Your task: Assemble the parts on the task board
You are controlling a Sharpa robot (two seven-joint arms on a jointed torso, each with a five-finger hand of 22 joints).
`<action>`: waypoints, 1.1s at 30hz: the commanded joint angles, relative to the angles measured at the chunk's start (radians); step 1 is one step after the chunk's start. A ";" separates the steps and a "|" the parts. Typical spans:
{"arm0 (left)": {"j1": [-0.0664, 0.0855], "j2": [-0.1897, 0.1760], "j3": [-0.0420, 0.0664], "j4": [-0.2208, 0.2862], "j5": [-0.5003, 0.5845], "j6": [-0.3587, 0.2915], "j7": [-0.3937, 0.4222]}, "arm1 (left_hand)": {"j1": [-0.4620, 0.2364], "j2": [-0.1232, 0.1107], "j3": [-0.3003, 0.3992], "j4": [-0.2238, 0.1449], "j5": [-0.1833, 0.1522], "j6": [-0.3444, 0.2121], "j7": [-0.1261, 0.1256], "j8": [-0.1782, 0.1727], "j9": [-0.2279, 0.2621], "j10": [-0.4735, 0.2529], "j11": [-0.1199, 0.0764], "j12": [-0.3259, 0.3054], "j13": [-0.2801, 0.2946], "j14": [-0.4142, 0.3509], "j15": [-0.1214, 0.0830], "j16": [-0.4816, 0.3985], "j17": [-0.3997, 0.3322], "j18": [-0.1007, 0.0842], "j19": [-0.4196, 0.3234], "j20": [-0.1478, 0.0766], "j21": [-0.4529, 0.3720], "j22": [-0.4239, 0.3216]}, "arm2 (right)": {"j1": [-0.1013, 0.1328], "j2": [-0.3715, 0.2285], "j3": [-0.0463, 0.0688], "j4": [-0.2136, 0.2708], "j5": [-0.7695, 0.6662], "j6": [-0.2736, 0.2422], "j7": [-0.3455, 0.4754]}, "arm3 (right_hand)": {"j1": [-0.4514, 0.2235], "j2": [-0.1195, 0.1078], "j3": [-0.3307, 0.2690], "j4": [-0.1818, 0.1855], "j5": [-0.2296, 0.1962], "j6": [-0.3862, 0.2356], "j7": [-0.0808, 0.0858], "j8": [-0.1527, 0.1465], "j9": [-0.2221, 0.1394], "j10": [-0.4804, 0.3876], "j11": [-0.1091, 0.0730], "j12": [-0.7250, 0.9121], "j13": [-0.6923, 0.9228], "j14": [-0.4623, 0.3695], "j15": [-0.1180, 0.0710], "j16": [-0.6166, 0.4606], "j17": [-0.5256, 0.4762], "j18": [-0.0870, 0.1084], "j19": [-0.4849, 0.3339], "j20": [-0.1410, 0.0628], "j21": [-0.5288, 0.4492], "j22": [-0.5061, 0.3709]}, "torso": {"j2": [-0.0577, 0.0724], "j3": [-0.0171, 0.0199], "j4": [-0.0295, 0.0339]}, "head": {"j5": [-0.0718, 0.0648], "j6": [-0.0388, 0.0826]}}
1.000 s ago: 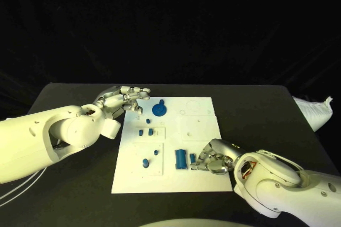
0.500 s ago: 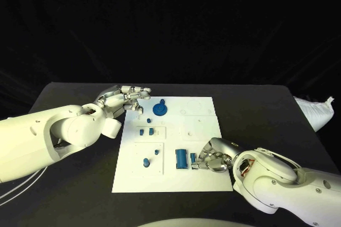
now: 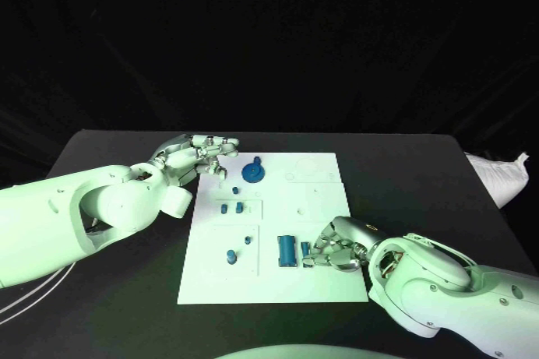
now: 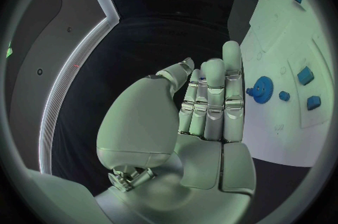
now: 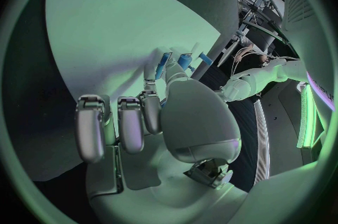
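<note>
Two hands are on show for you: your right hand point(image 3: 337, 252) is down at the near right of the white board point(image 3: 318, 199), its fingertips point(image 5: 160, 66) pinching a small blue part point(image 3: 305, 253) just beside the longer blue bar point(image 3: 287, 250). Your left hand point(image 3: 200, 153) hovers at the board's far left corner, fingers straight and together, holding nothing, near the blue gear point(image 3: 254, 172).
</note>
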 commanded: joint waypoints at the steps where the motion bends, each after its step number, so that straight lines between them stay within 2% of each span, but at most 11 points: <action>1: 0.000 0.003 0.000 -0.001 -0.003 0.018 0.007 | 0.002 0.011 -0.003 0.000 -0.003 -0.008 -0.001 0.003 0.000 -0.008 0.001 0.004 0.002 -0.010 0.000 0.006 -0.001 0.018 0.000 0.007 -0.003 -0.001 | 0.002 -0.014 0.001 0.000 0.059 -0.035 0.068 | -0.022 -0.013 -0.019 0.009 0.014 -0.014 0.007 -0.004 0.002 0.017 -0.001 -0.008 0.124 0.085 -0.002 0.000 0.181 -0.013 0.031 -0.004 -0.002 0.136 | -0.003 -0.0015 0.0004 | -0.003 0.007; 7: 0.000 0.004 -0.010 -0.010 0.000 0.015 0.012 | 0.001 0.013 -0.009 0.000 -0.003 -0.011 0.000 0.006 0.000 -0.014 0.001 0.012 0.002 -0.014 0.000 0.006 -0.010 0.018 0.001 0.007 -0.007 -0.003 | 0.055 -0.034 0.003 -0.055 0.391 -0.060 0.325 | 0.027 0.002 -0.030 -0.004 0.025 -0.084 0.036 -0.048 -0.020 -0.049 0.023 -0.153 0.049 0.061 0.017 -0.070 0.092 0.013 -0.034 0.011 -0.073 0.030 | -0.017 -0.0059 -0.0032 | -0.005 0.014; 10: 0.000 0.007 -0.017 -0.022 0.007 0.006 0.020 | -0.002 0.012 -0.013 0.001 -0.003 -0.012 0.000 0.007 0.000 -0.016 0.002 0.014 0.002 -0.022 0.001 -0.004 -0.026 0.018 0.000 0.007 -0.009 -0.004 | 0.092 -0.031 0.004 -0.113 0.606 -0.065 0.479 | 0.085 0.017 -0.021 -0.036 0.029 -0.122 0.055 -0.073 -0.038 -0.141 0.038 -0.344 -0.055 0.020 0.028 -0.184 -0.040 0.044 -0.118 0.022 -0.174 -0.107 | -0.028 -0.0106 -0.0056 | -0.009 0.021; 13: 0.000 0.016 -0.023 -0.043 0.018 -0.011 0.034 | -0.003 0.011 -0.022 0.000 -0.003 -0.017 0.004 0.010 -0.001 -0.027 0.007 0.023 0.001 -0.089 0.008 -0.049 -0.056 0.016 -0.048 0.013 -0.046 -0.021 | 0.125 -0.013 0.004 -0.195 0.832 -0.064 0.627 | 0.141 0.032 -0.007 -0.063 0.024 -0.137 0.067 -0.083 -0.052 -0.333 0.049 -0.757 -0.306 -0.088 0.038 -0.495 -0.345 0.109 -0.302 0.032 -0.438 -0.422 | -0.043 -0.0168 -0.0104 | -0.014 0.041; 15: -0.001 0.025 -0.026 -0.060 0.027 -0.024 0.047 | -0.004 0.009 -0.027 0.000 -0.003 -0.021 0.008 0.012 -0.001 -0.040 0.013 0.024 -0.003 -0.149 0.016 -0.112 -0.091 0.015 -0.103 0.019 -0.090 -0.044 | 0.139 0.004 0.004 -0.248 0.943 -0.056 0.697 | 0.177 0.038 0.008 -0.073 0.025 -0.139 0.074 -0.086 -0.059 -0.381 0.057 -0.858 -0.393 -0.187 0.048 -0.766 -0.578 0.139 -0.414 0.041 -0.631 -0.621 | -0.052 -0.0209 -0.0130 | -0.016 0.052; 18: -0.008 0.036 -0.029 -0.082 0.042 -0.044 0.067 | -0.005 0.011 -0.038 0.004 -0.005 -0.031 0.011 0.015 -0.002 -0.054 0.020 0.019 -0.015 -0.185 0.028 -0.225 -0.157 0.016 -0.162 0.033 -0.158 -0.091 | 0.152 0.033 0.004 -0.322 1.053 -0.036 0.773 | 0.217 0.040 0.031 -0.074 0.012 -0.142 0.091 -0.098 -0.073 -0.426 0.079 -1.016 -0.551 -0.250 0.073 -0.930 -0.660 0.136 -0.453 0.062 -0.762 -0.707 | -0.063 -0.0236 -0.0160 | -0.020 0.072; 20: -0.017 0.044 -0.030 -0.097 0.054 -0.059 0.086 | -0.009 0.013 -0.042 0.010 -0.006 -0.042 0.014 0.011 -0.003 -0.065 0.029 0.008 -0.026 -0.230 0.042 -0.322 -0.205 0.012 -0.221 0.046 -0.216 -0.128 | 0.158 0.058 0.004 -0.380 1.108 -0.022 0.818 | 0.268 0.045 0.068 -0.083 -0.001 -0.153 0.102 -0.105 -0.088 -0.436 0.107 -1.111 -0.670 -0.323 0.100 -1.060 -0.732 0.134 -0.504 0.080 -0.865 -0.773 | -0.070 -0.0251 -0.0200 | -0.021 0.090; 22: -0.025 0.054 -0.031 -0.111 0.063 -0.067 0.102 | -0.014 0.009 -0.048 0.017 -0.009 -0.056 0.015 0.003 -0.004 -0.076 0.040 -0.012 -0.041 -0.287 0.073 -0.452 -0.265 0.000 -0.310 0.071 -0.303 -0.189 | 0.161 0.078 0.004 -0.429 1.140 -0.013 0.852 | 0.321 0.039 0.116 -0.101 -0.020 -0.172 0.113 -0.106 -0.108 -0.434 0.121 -1.174 -0.765 -0.399 0.130 -1.176 -0.805 0.125 -0.568 0.102 -0.957 -0.829 | -0.076 -0.0260 -0.0214 | -0.022 0.105; 25: -0.037 0.076 -0.031 -0.138 0.073 -0.083 0.127 | -0.012 0.014 -0.050 0.023 -0.003 -0.053 0.015 -0.004 -0.003 -0.066 0.049 -0.043 -0.046 -0.345 0.113 -0.587 -0.333 -0.008 -0.415 0.107 -0.407 -0.268 | 0.165 0.105 0.006 -0.497 1.184 0.002 0.896 | 0.342 0.018 0.174 -0.102 -0.034 -0.188 0.115 -0.104 -0.142 -0.410 0.135 -1.242 -0.902 -0.444 0.163 -1.303 -0.907 0.121 -0.605 0.135 -1.064 -0.902 | -0.085 -0.0272 -0.0172 | -0.024 0.120; 29: -0.047 0.096 -0.031 -0.164 0.082 -0.107 0.153 | -0.004 0.018 -0.064 0.025 -0.004 -0.047 0.016 -0.030 -0.004 -0.050 0.058 -0.114 -0.044 -0.318 0.124 -0.720 -0.415 0.020 -0.451 0.157 -0.465 -0.365 | 0.166 0.130 0.007 -0.552 1.208 0.024 0.925 | 0.313 -0.016 0.240 -0.097 -0.042 -0.187 0.115 -0.102 -0.192 -0.382 0.143 -1.263 -1.065 -0.398 0.170 -1.391 -1.015 0.140 -0.554 0.159 -1.161 -0.986 | -0.092 -0.0255 -0.0145 | -0.019 0.137; 33: -0.053 0.112 -0.030 -0.184 0.090 -0.123 0.167 | 0.004 0.028 -0.071 0.023 -0.002 -0.036 0.014 -0.043 -0.004 -0.042 0.058 -0.151 -0.045 -0.282 0.129 -0.774 -0.449 0.022 -0.442 0.159 -0.463 -0.412 | 0.167 0.148 0.008 -0.582 1.208 0.048 0.938 | 0.274 -0.044 0.294 -0.108 -0.043 -0.173 0.124 -0.102 -0.236 -0.370 0.144 -1.264 -1.189 -0.317 0.161 -1.436 -1.102 0.136 -0.461 0.152 -1.234 -1.062 | -0.096 -0.0243 -0.0110 | -0.016 0.147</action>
